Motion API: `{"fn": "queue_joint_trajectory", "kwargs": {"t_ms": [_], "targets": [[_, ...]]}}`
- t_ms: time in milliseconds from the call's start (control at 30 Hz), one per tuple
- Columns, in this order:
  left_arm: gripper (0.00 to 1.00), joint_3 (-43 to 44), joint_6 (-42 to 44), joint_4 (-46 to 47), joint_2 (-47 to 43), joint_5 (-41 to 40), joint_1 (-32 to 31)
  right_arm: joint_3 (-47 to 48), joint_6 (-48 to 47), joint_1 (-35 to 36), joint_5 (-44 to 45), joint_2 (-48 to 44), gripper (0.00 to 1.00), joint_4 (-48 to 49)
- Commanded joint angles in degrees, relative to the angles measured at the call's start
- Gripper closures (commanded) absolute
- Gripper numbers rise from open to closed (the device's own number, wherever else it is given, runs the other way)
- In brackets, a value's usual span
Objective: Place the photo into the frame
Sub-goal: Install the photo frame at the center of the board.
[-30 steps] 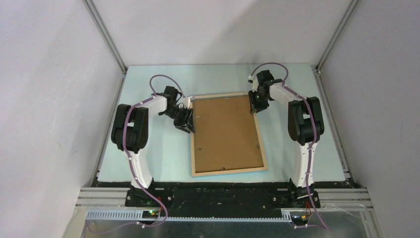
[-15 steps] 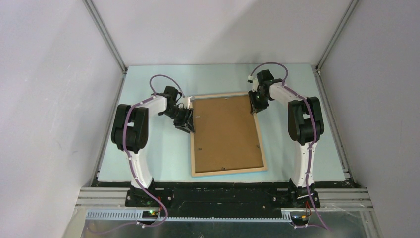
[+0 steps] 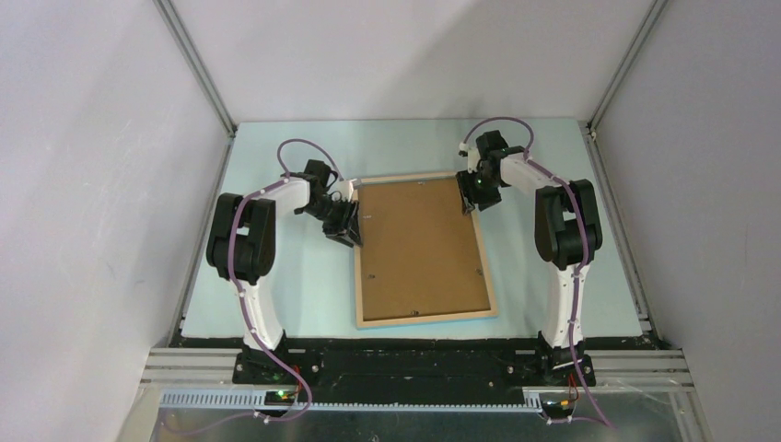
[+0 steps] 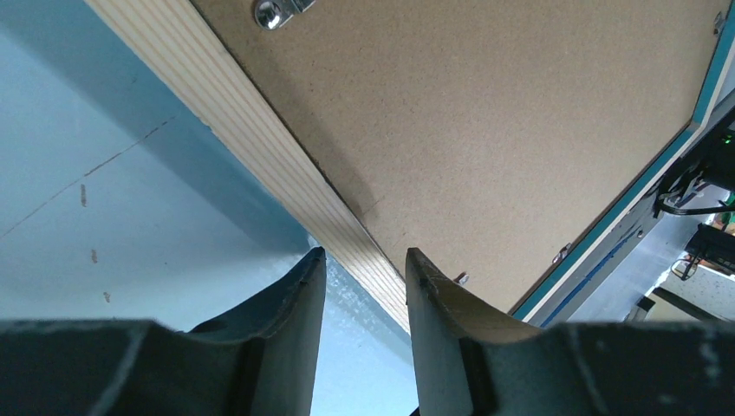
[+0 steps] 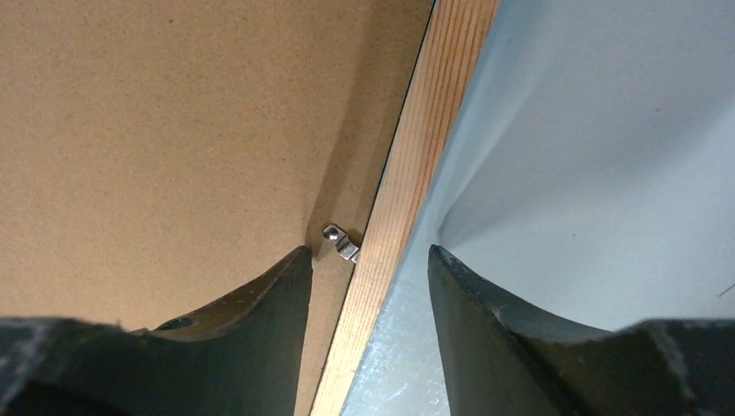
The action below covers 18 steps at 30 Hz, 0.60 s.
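Brace the frame (image 3: 424, 318) with left claw (image 4: 362, 256) astride its rail — pinching or not, cannot tell; set spread right claw (image 5: 368, 253) squarely over the clip (image 5: 340, 243), sparing the backing board (image 5: 173, 130).

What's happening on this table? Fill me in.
Two robot arms are at the frame, which lies face down on the table, pale wood up, the brown backing board set in it. The left gripper straddles its left rail. The right gripper, jaws apart, sits over the right rail by a small metal clip. No photo shows.
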Motion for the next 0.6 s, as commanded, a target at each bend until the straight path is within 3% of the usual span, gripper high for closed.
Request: {"fn": "queue_joint_trajectory", "kwargs": {"t_ms": [0, 200, 567], "targets": [[0.57, 0.5, -0.8, 0.6, -1.1, 1.0, 0.3, 0.9, -0.5, -0.4, -0.2, -4.6, 0.41, -0.9], [0.55, 0.4, -1.2, 0.9, -1.2, 1.0, 0.7, -2.8, -1.4, -1.3, -0.2, -9.6, 0.36, -1.3], [0.55, 0.5, -1.6, 1.4, -1.4, 1.2, 1.3, -20.2, -8.5, -1.7, -4.4, -23.3, 0.32, -2.1]]}}
